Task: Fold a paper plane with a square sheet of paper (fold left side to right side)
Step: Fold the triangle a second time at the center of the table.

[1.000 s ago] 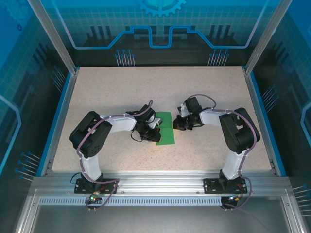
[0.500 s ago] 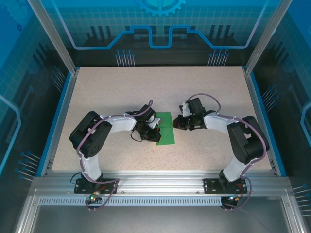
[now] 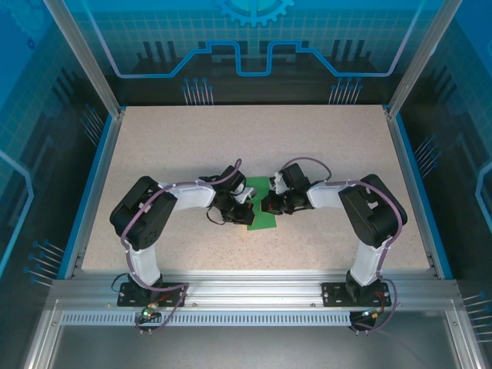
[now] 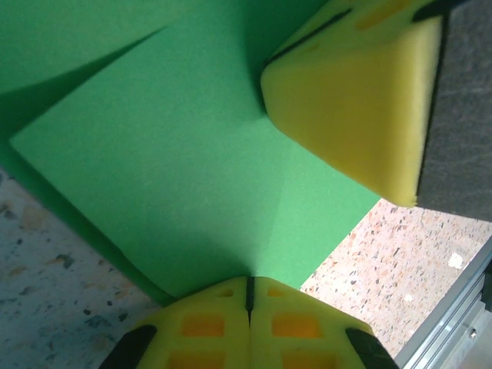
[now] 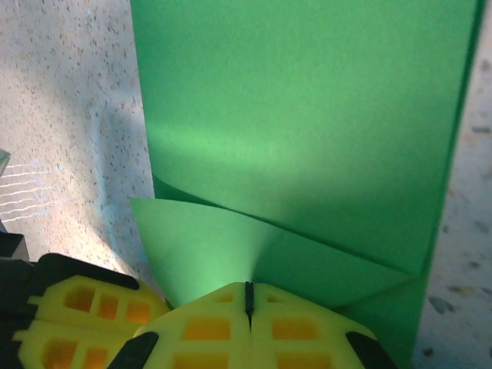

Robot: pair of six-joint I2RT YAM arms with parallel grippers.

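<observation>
Bright green thin sheet of paper [image 3: 264,221] [image 4: 177,154] [image 5: 307,115]: we see it lying on the table near the middle, between the two grippers. It is folded into a rectangle taller than it is wide.
Silver aluminium rail [image 3: 246,288]: it runs along the near edge, and both arm bases are bolted to it.
Black-and-white left arm [image 3: 142,215]: it rises from its base and bends right toward the paper.
Black-and-white right arm [image 3: 373,215]: it mirrors the other arm, bending left toward the paper.
Left gripper [image 3: 244,209] [image 4: 248,290]: it sits at the paper's left edge. In its wrist view we see the yellow tips pressed together with no gap, right at the green surface. We cannot tell whether any paper is pinched or merely held down.
Right gripper [image 3: 270,204] [image 5: 248,296]: it sits over the paper's right part, close to the left gripper. Its yellow tips are shut and rest over a raised flap of the sheet, which curls up off the flat layer and narrows into the seam. One of its yellow fingers [image 4: 354,92] shows in the left wrist view, close over the sheet.
Speckled beige tabletop [image 3: 254,138]: it stretches beyond the paper to the far edge.
Blue patterned back wall [image 3: 254,46]: it stands behind the table.
</observation>
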